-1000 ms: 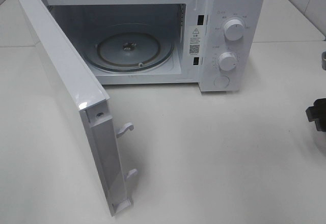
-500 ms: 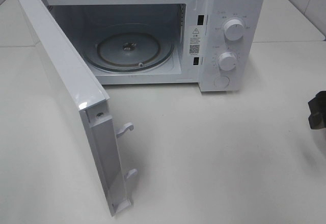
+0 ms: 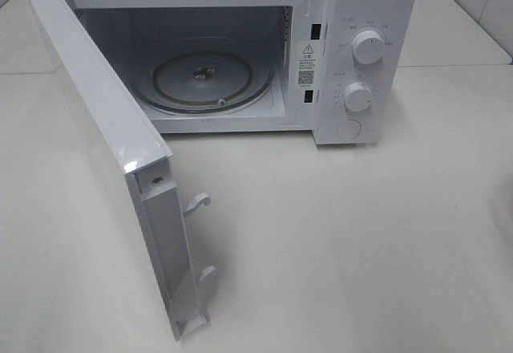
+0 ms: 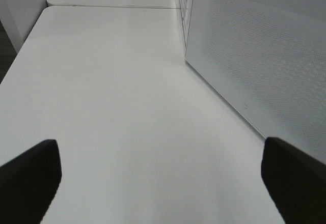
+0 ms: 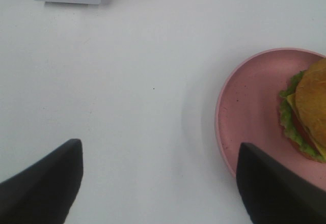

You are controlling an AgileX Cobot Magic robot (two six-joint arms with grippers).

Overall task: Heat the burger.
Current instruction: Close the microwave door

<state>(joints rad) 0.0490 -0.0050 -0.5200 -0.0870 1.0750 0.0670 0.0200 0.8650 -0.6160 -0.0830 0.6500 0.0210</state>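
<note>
While sitting upright on the round pink plate (image 5: pixel 243 113), the golden-bun lettuce burger (image 5: pixel 309 108) is running off-frame; both grippers' jaws are gaping, gripping nothing.

A white microwave (image 3: pixel 240 56) is standing on a white table (image 3: pixel 361 249), its door (image 4: pixel 265 56) showing a fine dotted mesh, while a golden-brown, green-leafed burger (image 5: pixel 308 112) is sitting on a pink plate (image 5: pixel 249 112).

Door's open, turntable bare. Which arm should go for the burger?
Right. Its open hand hovers beside the pink plate with the burger on it. The left hand sees only bare table beside the microwave door.
</note>
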